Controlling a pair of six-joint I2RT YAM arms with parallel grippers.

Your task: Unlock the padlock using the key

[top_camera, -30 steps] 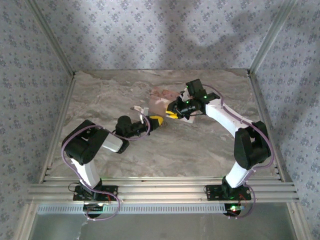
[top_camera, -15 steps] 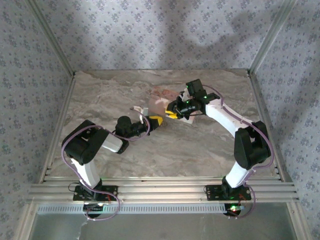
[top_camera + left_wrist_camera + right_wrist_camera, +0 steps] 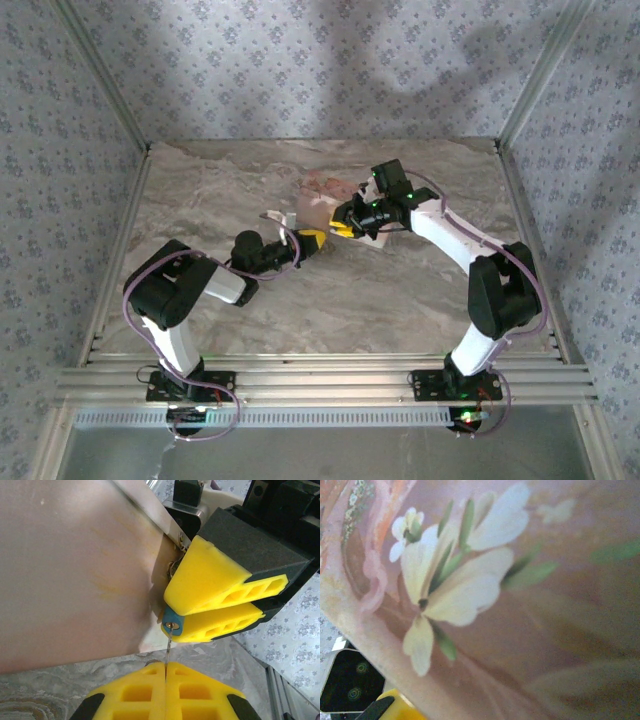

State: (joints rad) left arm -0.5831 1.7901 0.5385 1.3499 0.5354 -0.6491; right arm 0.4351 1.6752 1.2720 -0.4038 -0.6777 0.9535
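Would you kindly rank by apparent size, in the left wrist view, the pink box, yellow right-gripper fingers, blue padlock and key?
Largest: pink box.
Next: right gripper's yellow fingers.
Smallest: small blue padlock and thin metal key, too alike to rank.

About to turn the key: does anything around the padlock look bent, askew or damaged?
Nothing stands out. The key runs unbent from the left gripper into the keyhole of the blue padlock, which the right gripper clamps beside the pink box.
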